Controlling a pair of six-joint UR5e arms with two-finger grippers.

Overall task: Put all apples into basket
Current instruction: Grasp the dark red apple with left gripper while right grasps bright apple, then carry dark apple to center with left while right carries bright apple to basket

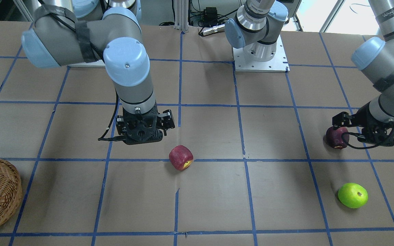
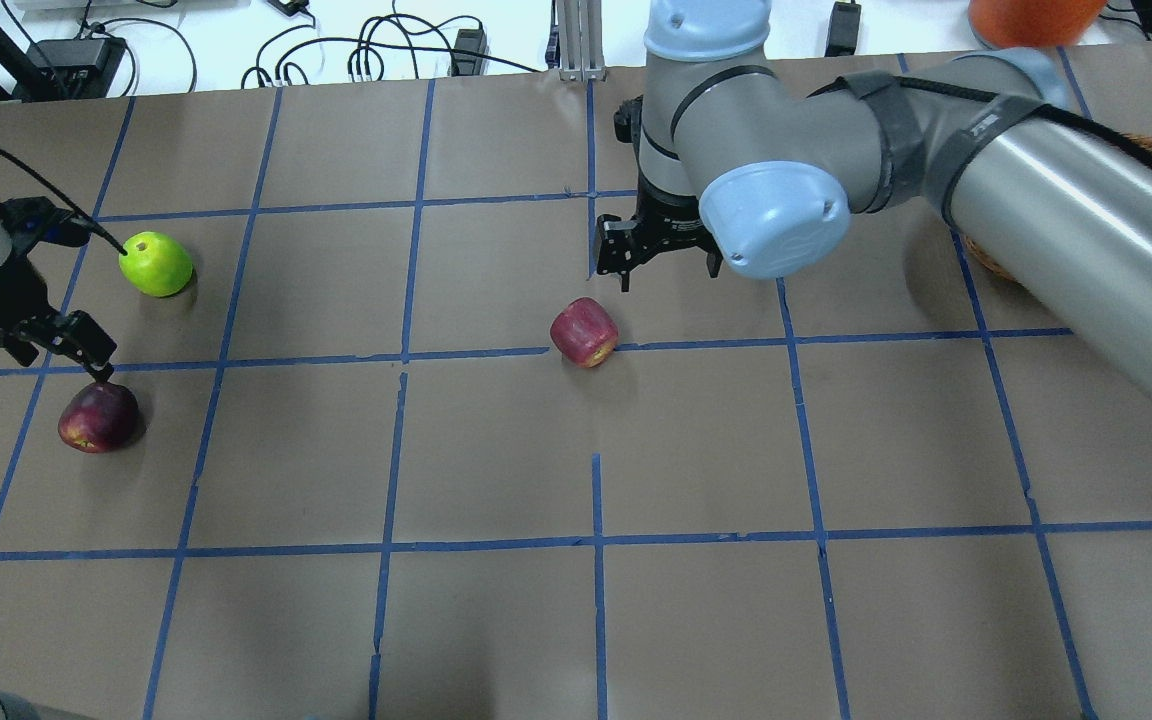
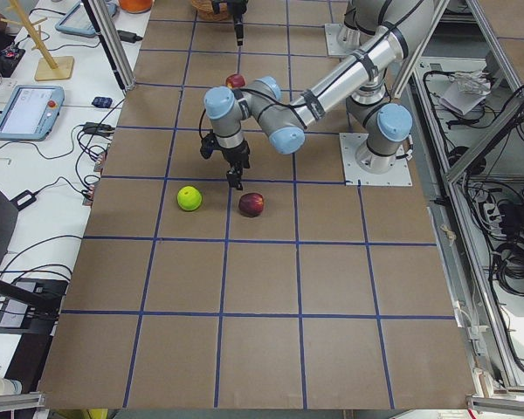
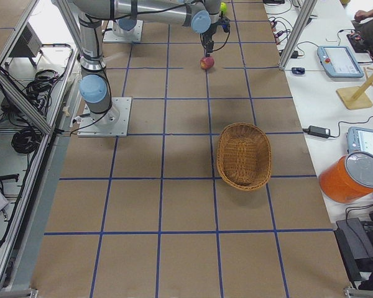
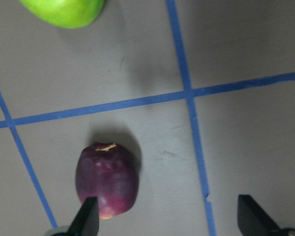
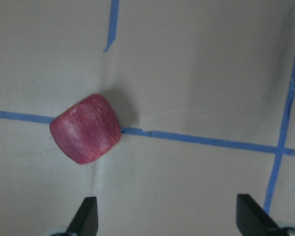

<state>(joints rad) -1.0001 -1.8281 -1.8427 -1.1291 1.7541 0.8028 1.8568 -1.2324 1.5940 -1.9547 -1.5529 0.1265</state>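
- Overhead exterior gives you the layout: all three apples lie on the paper-covered table point(image 2: 496, 450), and none is in the basket point(image 4: 221, 155).
- You will find the basket well apart from the fruit, at the table's end on the robot's right. In the overhead view the right arm point(image 2: 1036, 180) hides most of it.
- Left gripper point(image 5: 169, 219): its fingers point(image 5: 88, 219) are spread wide and hold nothing.
- It hangs low over the maroon apple point(image 2: 98, 417), which sits on the table on the robot's left side. In the left wrist view you see the apple off-centre, right by one fingertip rather than midway between the two. You cannot tell whether that fingertip touches it.
- Green apple point(image 2: 156, 264): it rests near the maroon one but apart from it, farther from the robot, with its stem dimple facing up.
- Right gripper point(image 6: 169, 219): it is also spread wide with nothing in its grasp, pointing down above the middle of the table.
- Red apple point(image 2: 584, 332): it lies near the right gripper, on a line of the blue tape grid point(image 2: 598, 600).
- In the right wrist view you see the red apple ahead of the fingertips point(image 6: 86, 219), off to one side and clear of both. The front-facing view shows you its yellow patch.
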